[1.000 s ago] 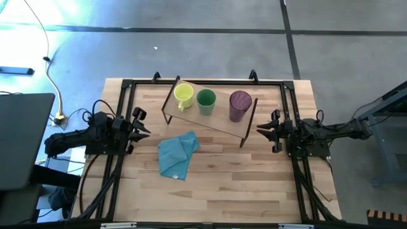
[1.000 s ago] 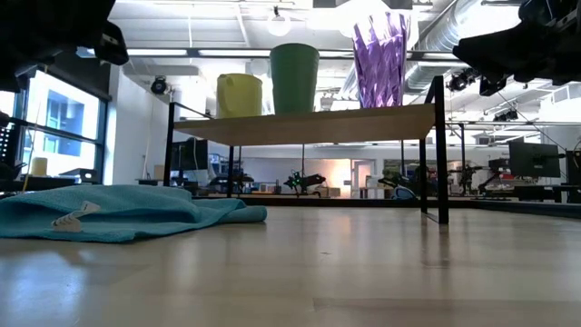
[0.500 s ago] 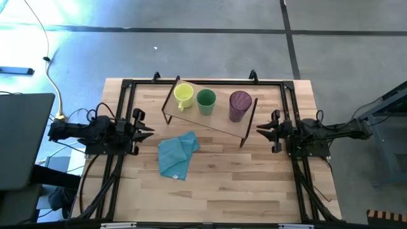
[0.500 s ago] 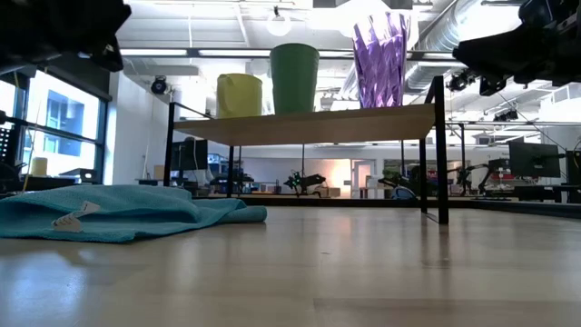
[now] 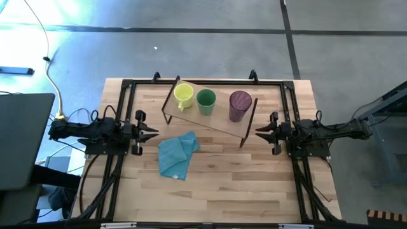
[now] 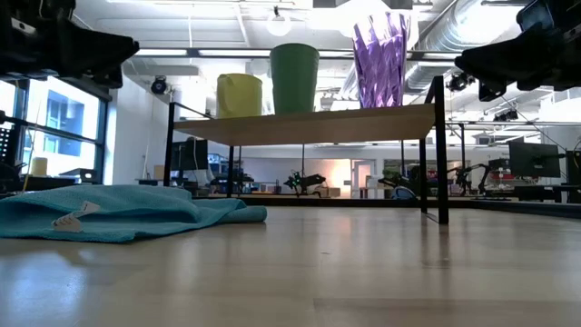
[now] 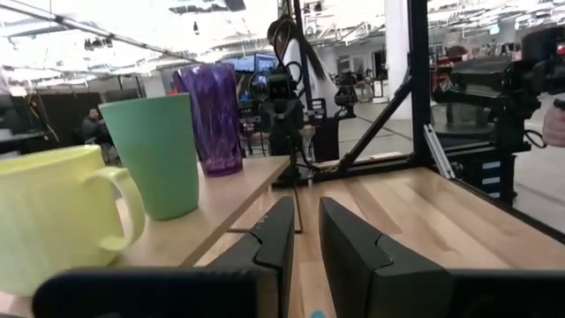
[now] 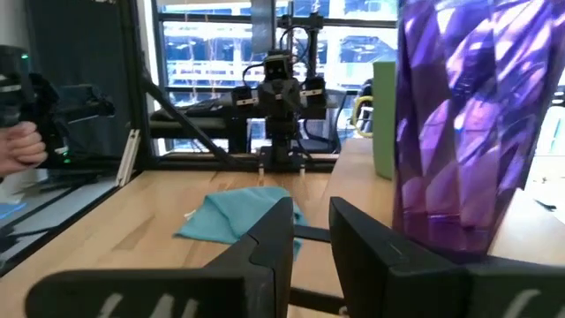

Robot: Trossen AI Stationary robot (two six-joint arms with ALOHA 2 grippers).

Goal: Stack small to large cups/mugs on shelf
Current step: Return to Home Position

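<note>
the left gripper (image 5: 154,133) now points straight across the pale wooden tabletop (image 5: 222,184), its arm squared up along the left edge, where a second ago it sits angled and a little further back. the right gripper (image 5: 257,131) barely shifts from its mirrored spot at the right edge. both sets of jaws stand narrowly apart, holding nothing.

on the flat light-wood shelf on thin dark legs (image 5: 213,121) stand, left to right, the short yellow mug with a handle (image 5: 183,94), the green cup (image 5: 205,98) and the tall translucent purple tumbler (image 5: 240,103), upright and apart. the crumpled light blue cloth (image 5: 177,154) lies on the table in front.

i judge the stacking not done, with the three cups still to be stacked.
</note>
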